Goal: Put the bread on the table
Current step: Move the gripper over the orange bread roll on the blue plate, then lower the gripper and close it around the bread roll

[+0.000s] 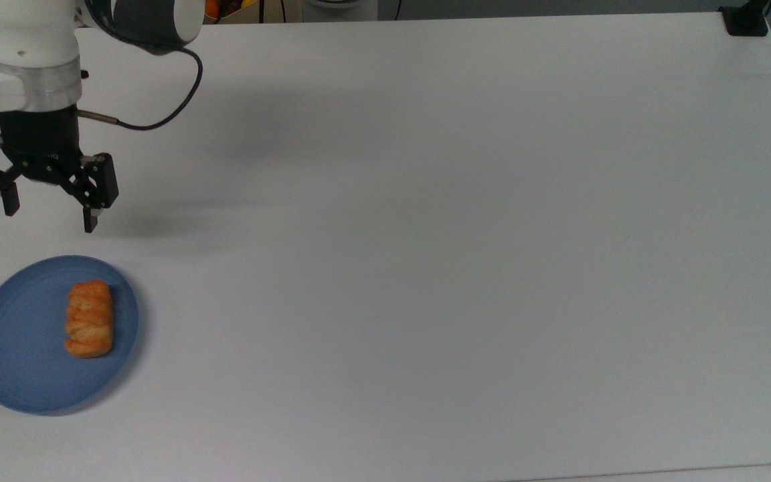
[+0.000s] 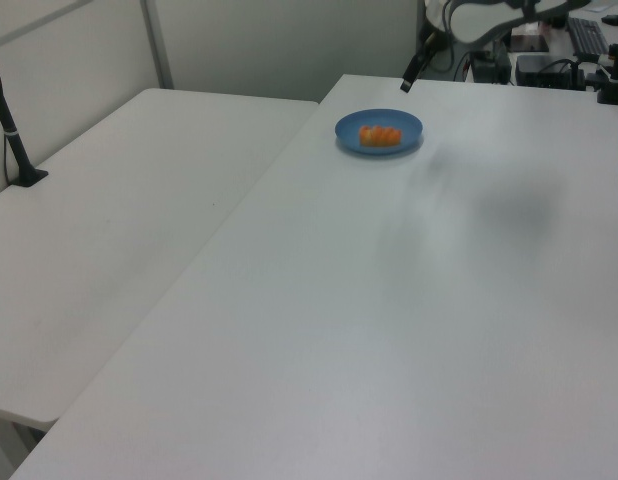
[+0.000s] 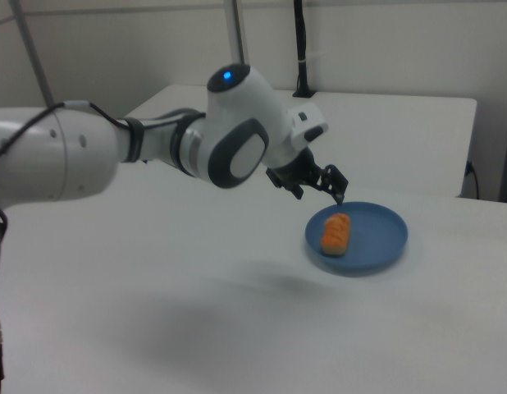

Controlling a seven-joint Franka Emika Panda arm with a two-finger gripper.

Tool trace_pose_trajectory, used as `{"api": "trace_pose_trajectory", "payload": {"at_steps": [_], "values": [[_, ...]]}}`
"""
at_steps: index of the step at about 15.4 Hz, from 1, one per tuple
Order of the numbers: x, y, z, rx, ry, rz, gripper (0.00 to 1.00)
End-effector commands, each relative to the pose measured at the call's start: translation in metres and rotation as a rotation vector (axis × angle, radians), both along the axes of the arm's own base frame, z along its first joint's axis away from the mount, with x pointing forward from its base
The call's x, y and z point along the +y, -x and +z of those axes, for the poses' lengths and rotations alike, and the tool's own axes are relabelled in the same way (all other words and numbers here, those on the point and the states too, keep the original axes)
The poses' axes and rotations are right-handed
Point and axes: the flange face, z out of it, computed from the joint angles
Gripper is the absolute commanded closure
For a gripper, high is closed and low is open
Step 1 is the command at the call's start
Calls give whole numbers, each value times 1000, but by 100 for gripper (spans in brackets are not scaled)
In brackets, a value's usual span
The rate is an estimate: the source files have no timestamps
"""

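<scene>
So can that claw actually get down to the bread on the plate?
Probably yes. The gripper hangs open above the table near the plate, and the bread lies uncovered with nothing between them.

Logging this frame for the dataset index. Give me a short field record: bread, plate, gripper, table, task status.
bread: orange-golden ridged pastry roll, lying on the plate, toward the top view's right side of it
plate: round blue plate, near the top view's lower left corner of the table
gripper: open, empty, above the table, short of the plate and apart from the bread
table: plain white tabletop
task status: bread not yet grasped, not yet on the table
</scene>
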Motion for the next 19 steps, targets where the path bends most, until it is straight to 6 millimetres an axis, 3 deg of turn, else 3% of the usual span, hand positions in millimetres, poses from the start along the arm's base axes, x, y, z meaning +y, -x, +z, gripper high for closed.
{"api": "trace_pose_trajectory", "payload": {"at_steps": [1, 7, 11, 17, 19], "values": [[-2, -20, -38, -77, 15, 25, 0], [-1, -33, -102, -161, 33, 24, 4], [-2, -35, -129, -190, 46, 27, 7], [1, -34, -143, -193, 45, 29, 29], [3, -34, -144, -190, 43, 31, 41]]}}
